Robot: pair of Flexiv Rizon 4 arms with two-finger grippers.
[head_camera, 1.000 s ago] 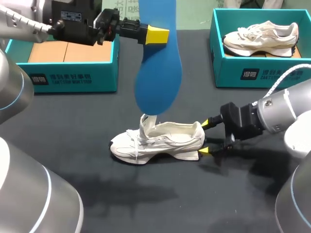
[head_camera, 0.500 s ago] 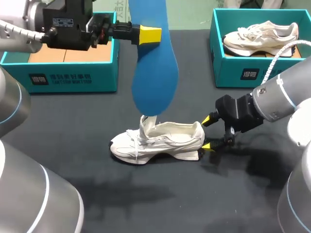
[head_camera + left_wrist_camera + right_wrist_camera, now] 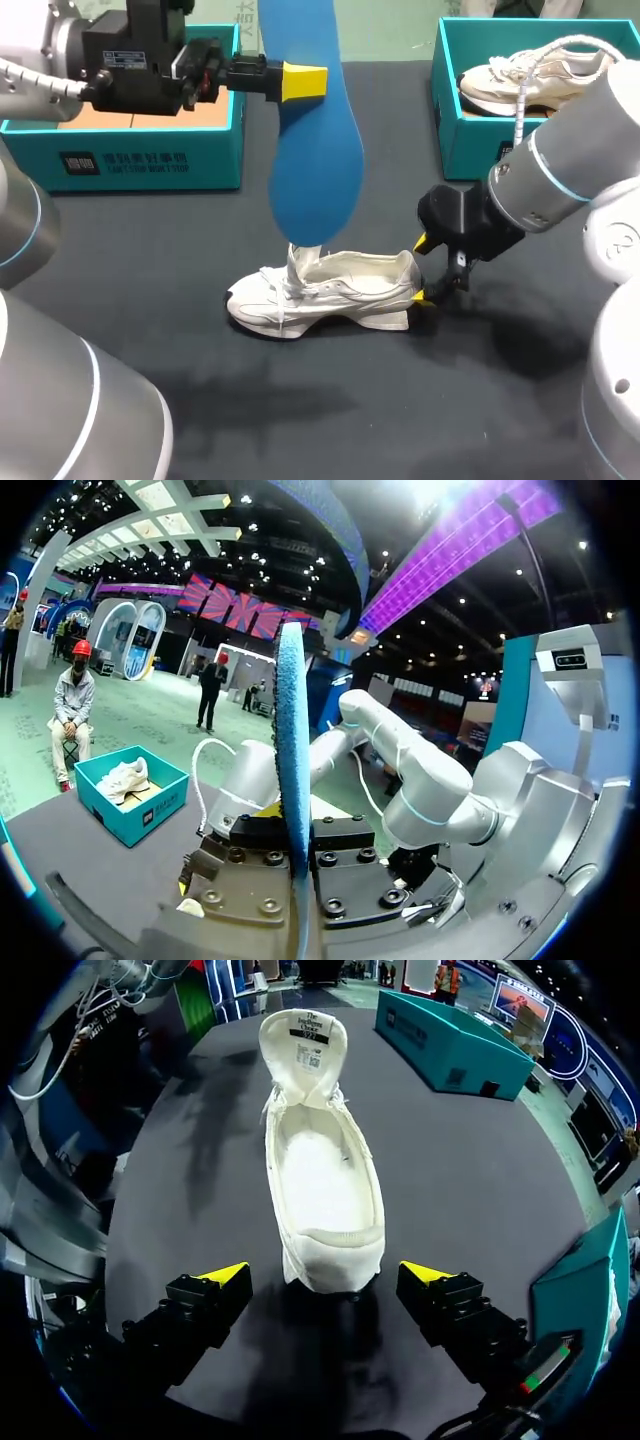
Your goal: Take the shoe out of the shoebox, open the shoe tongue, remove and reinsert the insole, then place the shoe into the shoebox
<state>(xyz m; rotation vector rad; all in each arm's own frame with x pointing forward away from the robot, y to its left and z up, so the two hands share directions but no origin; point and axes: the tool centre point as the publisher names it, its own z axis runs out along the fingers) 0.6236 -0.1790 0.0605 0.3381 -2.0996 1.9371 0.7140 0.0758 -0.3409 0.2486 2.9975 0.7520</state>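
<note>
A white shoe [image 3: 325, 295] lies on the black table [image 3: 200, 400], toe to the left, its tongue pulled up. High above it hangs a blue insole [image 3: 305, 150], toe end down just over the tongue, with my left gripper [image 3: 303, 82] shut on its upper part. In the left wrist view the insole [image 3: 292, 760] shows edge-on between the jaw blocks. My right gripper [image 3: 420, 270] stands open at the shoe's heel. In the right wrist view the shoe [image 3: 325, 1160] shows its bare inside, the heel between the wide-open right gripper [image 3: 325, 1275] without touching either finger.
A teal shoebox [image 3: 130, 165] stands at the back left, showing only its cardboard bottom. A second teal shoebox [image 3: 500, 150] at the back right holds another white shoe [image 3: 540, 75]. My right arm [image 3: 560, 180] reaches in front of that box.
My left gripper has drifted slightly left with the insole. The right arm has swung up and inward while its open gripper stayed at the heel. The shoe has not moved.
</note>
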